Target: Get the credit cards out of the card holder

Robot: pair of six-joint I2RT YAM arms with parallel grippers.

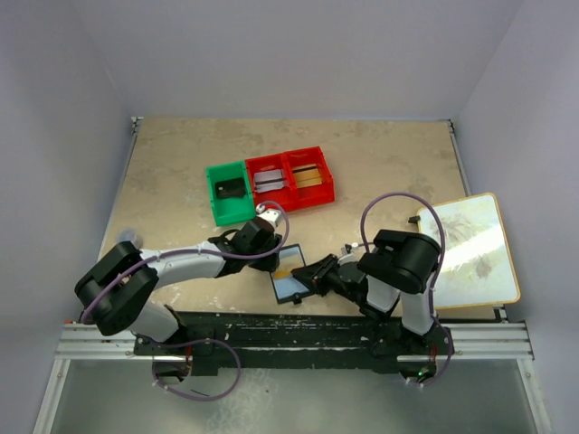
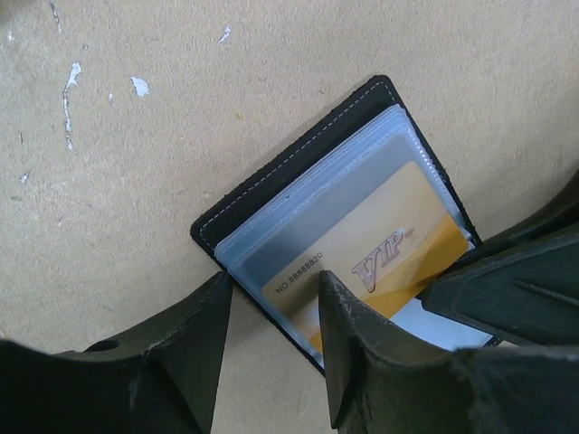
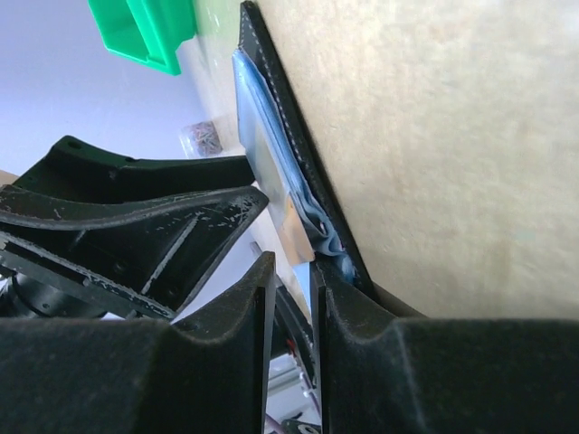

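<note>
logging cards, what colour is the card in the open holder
Gold-yellow card, clearest in the left wrist view.

We see a beige stone-patterned table [image 1: 389,163] enclosed by plain pale lilac-grey walls [image 1: 298,54]; toward its far middle sits an open green bin [image 1: 233,214], our landmark; a pair of joined red bins [image 1: 308,197] touches the green bin's right side, standing slightly farther back; well to the right of the green bin and nearer to us, a pale board with a wood-coloured frame [image 1: 475,253] lies tilted over the table's right edge; a metal rail [image 1: 488,339] runs along the near edge, well in front of the green bin; small white chips [image 2: 138,86] mark the tabletop.
</note>
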